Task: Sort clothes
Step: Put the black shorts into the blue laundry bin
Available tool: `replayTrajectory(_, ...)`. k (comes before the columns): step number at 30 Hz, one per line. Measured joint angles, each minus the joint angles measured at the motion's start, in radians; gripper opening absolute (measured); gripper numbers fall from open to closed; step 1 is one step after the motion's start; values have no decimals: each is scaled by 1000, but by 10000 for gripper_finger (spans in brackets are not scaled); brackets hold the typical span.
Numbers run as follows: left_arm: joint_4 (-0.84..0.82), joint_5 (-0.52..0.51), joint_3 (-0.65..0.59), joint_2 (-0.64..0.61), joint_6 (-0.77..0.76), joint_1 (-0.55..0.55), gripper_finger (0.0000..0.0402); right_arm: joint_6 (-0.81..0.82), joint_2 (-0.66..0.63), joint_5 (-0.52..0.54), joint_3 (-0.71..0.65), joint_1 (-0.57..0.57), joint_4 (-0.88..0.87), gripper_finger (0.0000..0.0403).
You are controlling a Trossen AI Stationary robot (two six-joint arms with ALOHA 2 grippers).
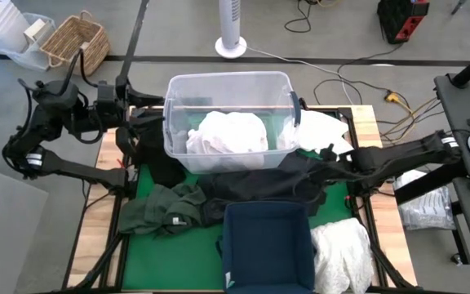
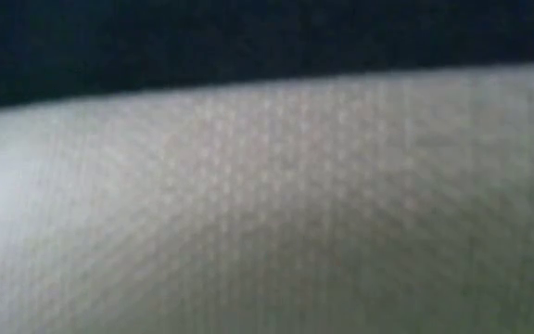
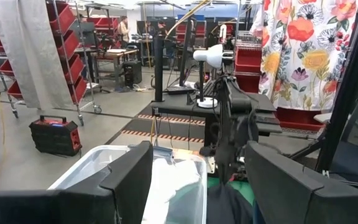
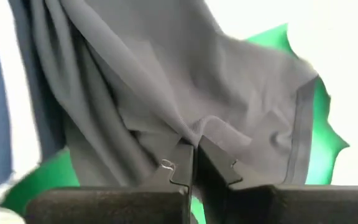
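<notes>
A black garment (image 1: 268, 178) lies spread on the green mat between the clear tub (image 1: 228, 86) and the navy bin (image 1: 268, 245). My right gripper (image 1: 330, 158) is shut on its right part. White clothes (image 1: 227, 135) lie in the tub. Another white garment (image 1: 326, 131) lies to the tub's right, and one more (image 1: 343, 249) lies right of the bin. A dark green garment (image 1: 160, 210) lies at the near left. My left gripper (image 1: 147, 110) stands open and level, raised at the tub's left end, holding nothing. White cloth (image 2: 267, 213) fills the low view. My right gripper (image 4: 194, 152) pinches a raised fold of the black garment (image 4: 199, 127) between its two fingertips. The fingers slant down at it from the table's right side. The cloth is drawn up into ridges toward the fingers, and the rest of the garment lies on the mat.
Green mat (image 4: 325, 146) shows under the black cloth. The tub's wall (image 3: 98, 165) stands just ahead of my left fingers. A wicker basket (image 1: 76, 42) and white containers (image 1: 6, 33) stand off the table at the far left. A plastic bag (image 1: 427, 204) lies under the right arm.
</notes>
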Motion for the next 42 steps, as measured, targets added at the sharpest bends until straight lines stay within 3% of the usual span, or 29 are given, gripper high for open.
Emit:
replayTrajectory(20, 26, 14, 0, 27, 0, 0, 232, -112, -23, 35, 366, 0, 114, 8)
replayTrajectory(42, 42, 31, 0, 27, -17, 0, 232, -264, -20, 44, 512, 0, 484, 8)
